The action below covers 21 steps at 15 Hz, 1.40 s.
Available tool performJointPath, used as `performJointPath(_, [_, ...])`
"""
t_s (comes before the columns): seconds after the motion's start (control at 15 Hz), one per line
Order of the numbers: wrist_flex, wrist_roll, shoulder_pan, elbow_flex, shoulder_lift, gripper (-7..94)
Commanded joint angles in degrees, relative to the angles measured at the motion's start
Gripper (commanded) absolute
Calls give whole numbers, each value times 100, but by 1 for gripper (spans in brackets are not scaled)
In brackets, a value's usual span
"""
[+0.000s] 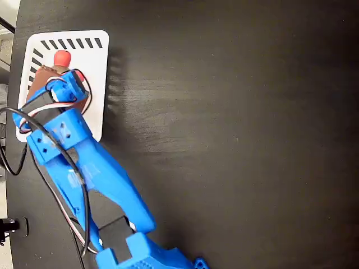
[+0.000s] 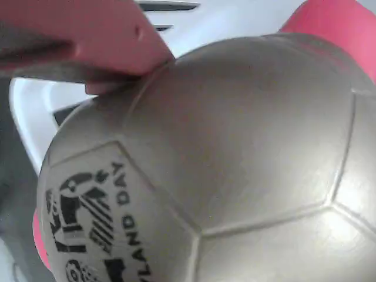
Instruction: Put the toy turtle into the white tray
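Observation:
The toy turtle (image 1: 49, 68) is over the white tray (image 1: 96, 84) at the upper left of the fixed view. Its red head points toward the tray's slotted far edge, and its bronze shell is partly hidden under my blue gripper (image 1: 66, 85). In the wrist view the shell (image 2: 235, 147) fills almost the whole frame, with a pale patch of dark print at the lower left. One finger (image 2: 88, 35), which looks pink here, presses against the shell's upper left edge. The other finger is hidden. I cannot tell whether the turtle rests on the tray floor or hangs just above it.
The tray lies near the left edge of the dark table (image 1: 235, 129). My blue arm (image 1: 95, 179) runs from the bottom edge up to the tray, with black and white cables (image 1: 14, 140) looping on its left. Slots of the tray (image 2: 167, 7) show behind the finger.

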Motion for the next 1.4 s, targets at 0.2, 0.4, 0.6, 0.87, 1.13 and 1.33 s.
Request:
performJointPath(0.2, [606,44,-149,-1063,-193,40])
performJointPath(0.4, [853,-70,-176,-1072,-202,55])
performJointPath(0.6, [1028,-105,-185,-1090,-202,59])
performJointPath(0.87, [1213,-88,-176,-1213,-141,58])
performJointPath(1.13, [1230,176,-158,-1354,545,16])
performJointPath(1.33, [1169,668,-132,-1310,1134,-1])
